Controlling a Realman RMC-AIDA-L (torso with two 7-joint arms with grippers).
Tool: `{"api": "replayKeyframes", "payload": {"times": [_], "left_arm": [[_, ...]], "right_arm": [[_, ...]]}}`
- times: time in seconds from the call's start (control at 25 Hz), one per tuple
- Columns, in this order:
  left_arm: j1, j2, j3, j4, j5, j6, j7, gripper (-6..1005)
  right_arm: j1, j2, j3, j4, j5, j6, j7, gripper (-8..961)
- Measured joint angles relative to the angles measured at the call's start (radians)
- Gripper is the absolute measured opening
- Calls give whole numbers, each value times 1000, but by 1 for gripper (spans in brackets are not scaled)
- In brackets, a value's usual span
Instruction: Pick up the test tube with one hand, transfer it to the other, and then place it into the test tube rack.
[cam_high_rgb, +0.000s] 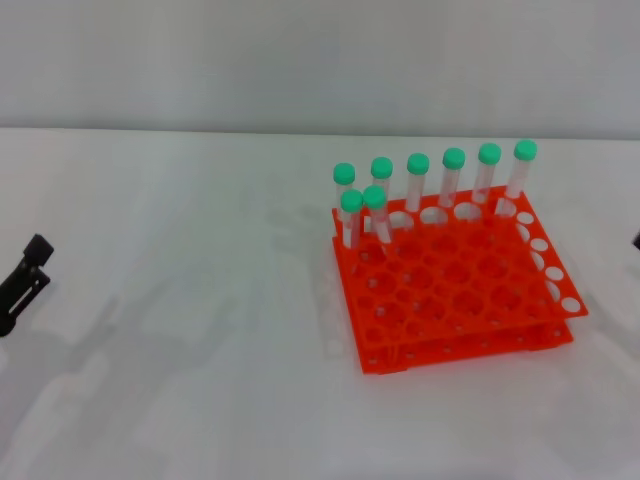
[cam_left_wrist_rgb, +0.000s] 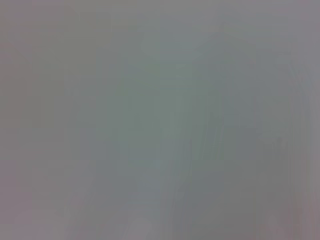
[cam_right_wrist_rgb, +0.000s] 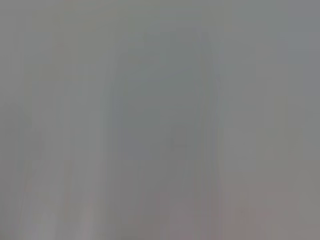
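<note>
Orange plastic marks the test tube rack (cam_high_rgb: 455, 290), which sits on the white desk (cam_high_rgb: 180, 300) toward its right edge, turned slightly askew. Eight green-capped tubes stand in it: six in a line along the rack's far row (cam_high_rgb: 435, 185), and two more, one of them the test tube (cam_high_rgb: 377, 212), just in front of that line at its left end, both leaning a little. No tube lies loose on the desk. The left gripper (cam_high_rgb: 22, 283) shows at the desk's left edge, well apart from the rack and holding nothing; whether its fingers are apart or together cannot be told. Both wrist views show only a blank grey blur.
</note>
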Motion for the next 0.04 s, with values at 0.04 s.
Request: {"api": "replayKeyframes", "payload": {"times": [0.04], "left_arm": [[-6,0,0,1,-6,0,0,893]], "right_arm": [[-6,-1,19,17,-1,-12,-7,802]]}}
